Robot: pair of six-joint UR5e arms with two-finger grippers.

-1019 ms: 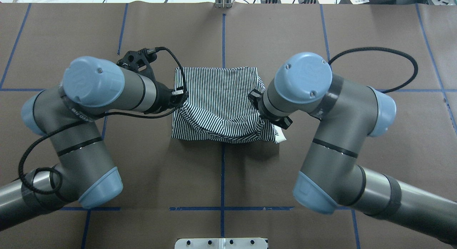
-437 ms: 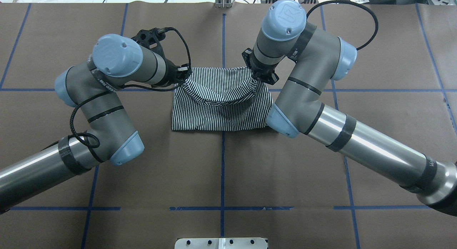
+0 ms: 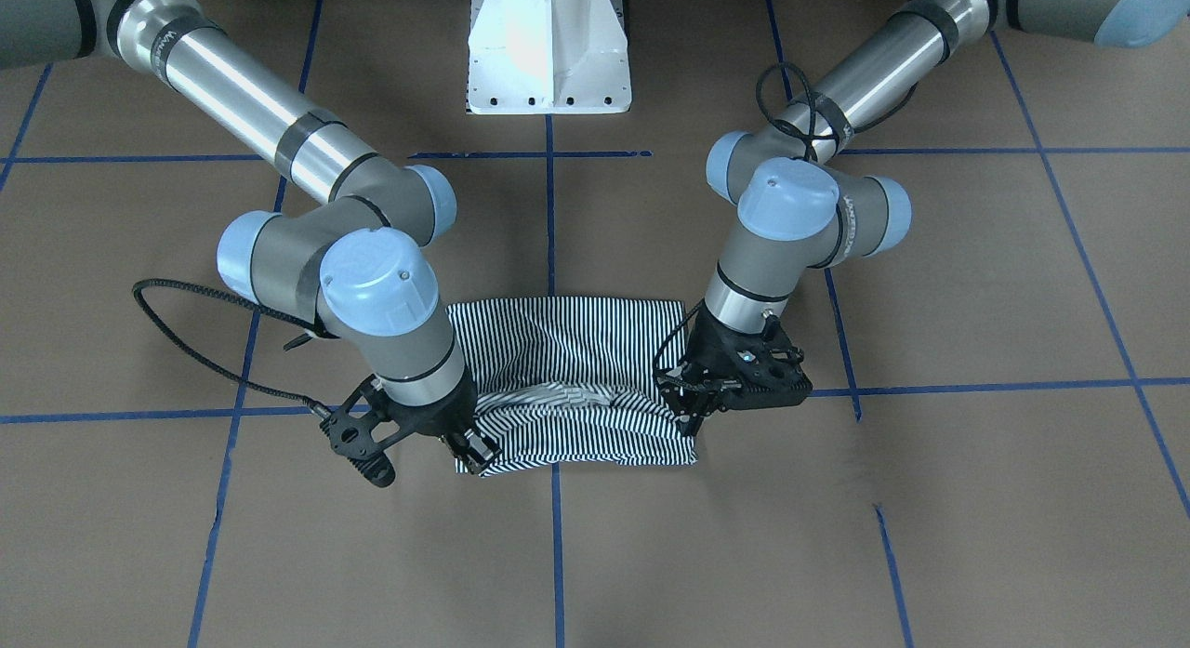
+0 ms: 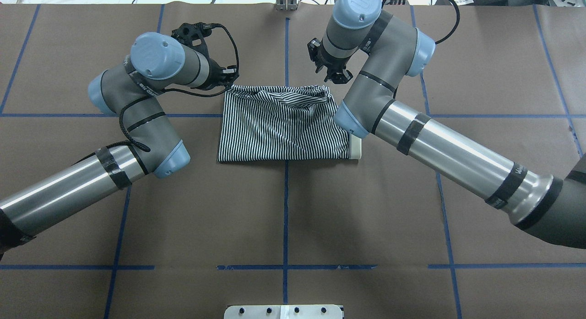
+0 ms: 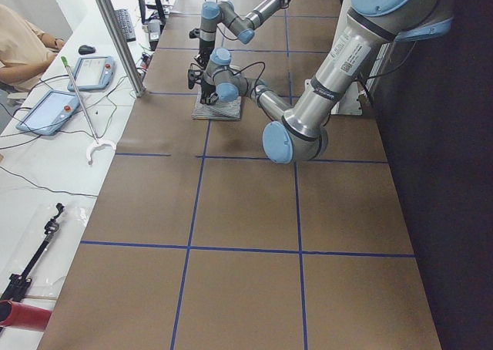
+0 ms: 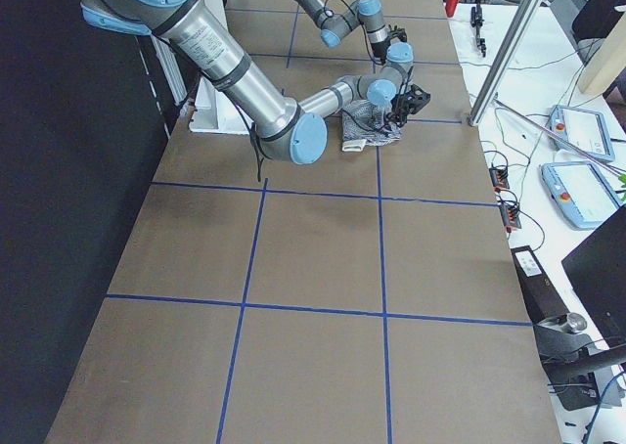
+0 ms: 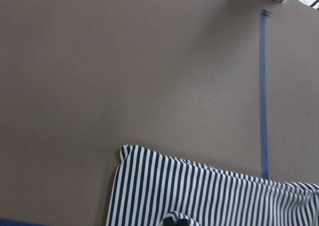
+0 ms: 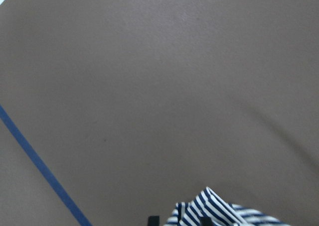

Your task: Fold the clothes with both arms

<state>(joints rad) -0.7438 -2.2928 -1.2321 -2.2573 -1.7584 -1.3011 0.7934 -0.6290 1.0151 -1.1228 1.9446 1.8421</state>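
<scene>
Navy-and-white shirt (image 3: 558,350) is lying folded at centre frame in the front view, looking soft, light and limp. Overhead, left gripper (image 4: 230,76) and right gripper (image 4: 330,74) are sitting at its upper corners, the sensible holds. Right wrist view: the right is letting go of bunched cloth; the left's grip I cannot tell.

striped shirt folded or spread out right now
folded: the shirt lies as a compact doubled rectangle, no sleeves showing, cream collar peeking out one corner

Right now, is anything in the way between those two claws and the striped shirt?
Nothing visible does. The left gripper and right gripper each sit at a corner of the shirt, along its edge farthest from the robot.
</scene>
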